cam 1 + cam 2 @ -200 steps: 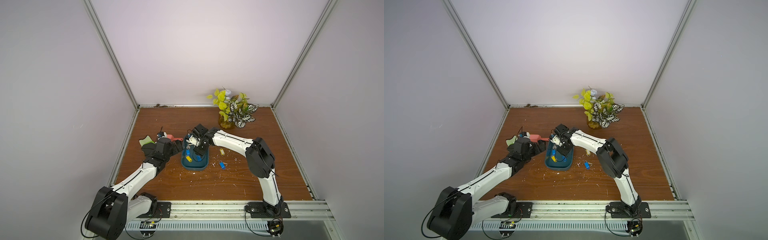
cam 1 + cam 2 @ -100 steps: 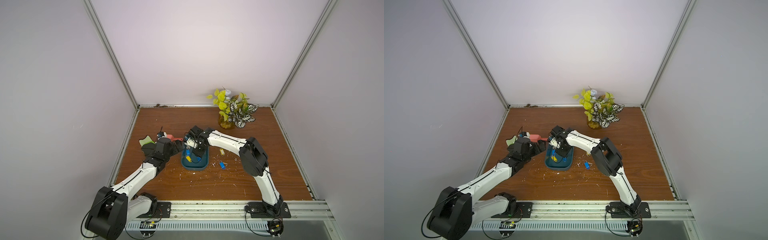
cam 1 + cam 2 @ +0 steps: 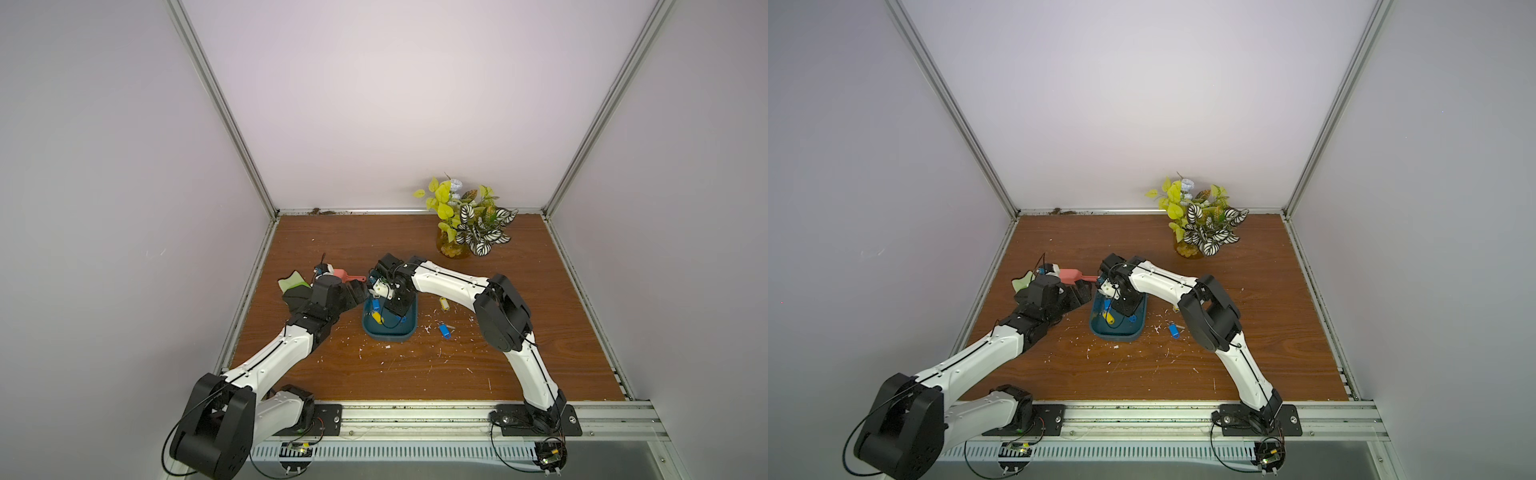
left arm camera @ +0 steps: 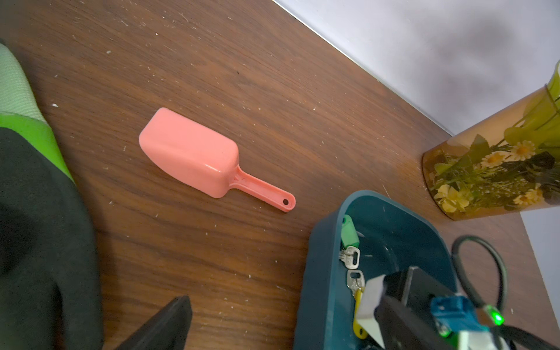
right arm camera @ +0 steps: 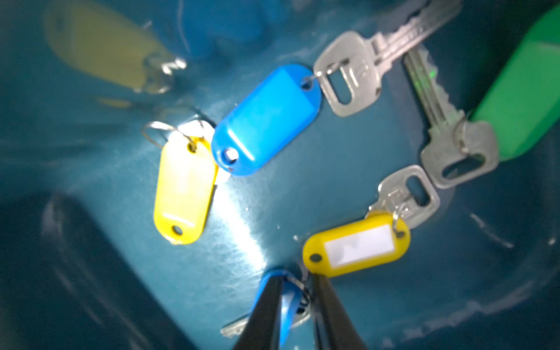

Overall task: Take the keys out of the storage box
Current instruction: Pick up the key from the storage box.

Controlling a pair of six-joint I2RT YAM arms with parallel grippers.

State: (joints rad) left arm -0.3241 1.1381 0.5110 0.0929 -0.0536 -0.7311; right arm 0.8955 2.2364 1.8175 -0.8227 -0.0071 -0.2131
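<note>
Top views: storage box [image 3: 390, 336] sat mid table [image 3: 415, 374], toward the left edge; right gripper [image 3: 392, 312] was down inside it, left gripper [image 3: 360, 293] spread wide, empty, just outside its left wall.
Left wrist: green-tagged key [image 4: 350, 231] lay at the box's back end.
Right wrist: keys [image 5: 266, 121] loose on the box bottom; jaws narrow, straddling an edge-on blue tag [image 5: 288, 304] directly between them, clamp unconfirmed.
</note>
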